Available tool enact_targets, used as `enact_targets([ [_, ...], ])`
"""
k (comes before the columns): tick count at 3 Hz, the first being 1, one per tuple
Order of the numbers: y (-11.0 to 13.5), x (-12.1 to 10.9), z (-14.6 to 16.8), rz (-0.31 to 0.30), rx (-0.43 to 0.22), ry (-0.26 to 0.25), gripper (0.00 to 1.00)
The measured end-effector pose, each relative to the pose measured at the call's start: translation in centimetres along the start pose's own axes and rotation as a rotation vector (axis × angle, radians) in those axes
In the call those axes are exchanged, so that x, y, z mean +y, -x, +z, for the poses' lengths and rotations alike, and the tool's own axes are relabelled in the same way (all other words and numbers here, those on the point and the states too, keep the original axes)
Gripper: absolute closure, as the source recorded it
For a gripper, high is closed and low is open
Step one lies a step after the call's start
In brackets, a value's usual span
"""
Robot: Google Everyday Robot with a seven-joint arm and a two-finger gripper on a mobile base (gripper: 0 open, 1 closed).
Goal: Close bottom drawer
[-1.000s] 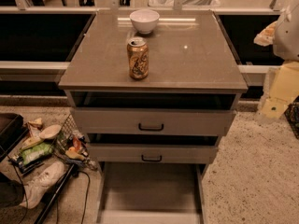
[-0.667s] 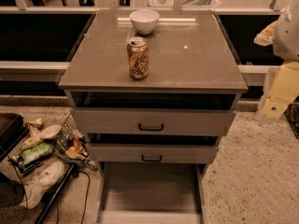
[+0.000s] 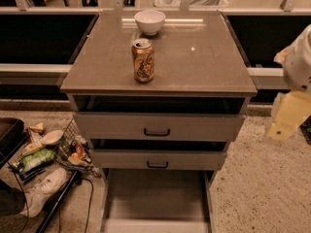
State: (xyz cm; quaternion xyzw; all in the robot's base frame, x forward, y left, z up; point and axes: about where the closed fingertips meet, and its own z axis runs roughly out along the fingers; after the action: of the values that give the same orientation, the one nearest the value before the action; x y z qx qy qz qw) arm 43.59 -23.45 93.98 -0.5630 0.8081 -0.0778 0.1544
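Drawers, three of them, all stick out from the front of the grey table (image 3: 199,67). The bottom drawer (image 3: 155,198) is pulled out the most, right down to the lower edge of the view, and we look straight down into it. Above it sits the middle drawer (image 3: 194,159), and above that the top drawer (image 3: 204,126), each out only a little. On the table stand a gold can (image 3: 143,60), upright near the front, and a white bowl (image 3: 149,22) behind it by the back edge. The pincer (image 3: 286,118) hangs in the air off to the right of the table (pale and yellowish, under the white arm (image 3: 299,57)), well apart from the bottom drawer. I cannot tell whether it is clenched or released. On the floor at the left lie a white shoe (image 3: 43,188) and a wire basket (image 3: 73,147) of bits.
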Motion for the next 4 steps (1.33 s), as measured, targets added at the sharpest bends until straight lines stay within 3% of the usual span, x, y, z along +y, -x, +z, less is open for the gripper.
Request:
enact_targets([
  [2, -7.0, 4.3, 11.7, 0.160, 0.063, -0.001, 0.00],
  [4, -11.0, 8.0, 21.5, 0.215, 0.129, 0.003, 0.00],
])
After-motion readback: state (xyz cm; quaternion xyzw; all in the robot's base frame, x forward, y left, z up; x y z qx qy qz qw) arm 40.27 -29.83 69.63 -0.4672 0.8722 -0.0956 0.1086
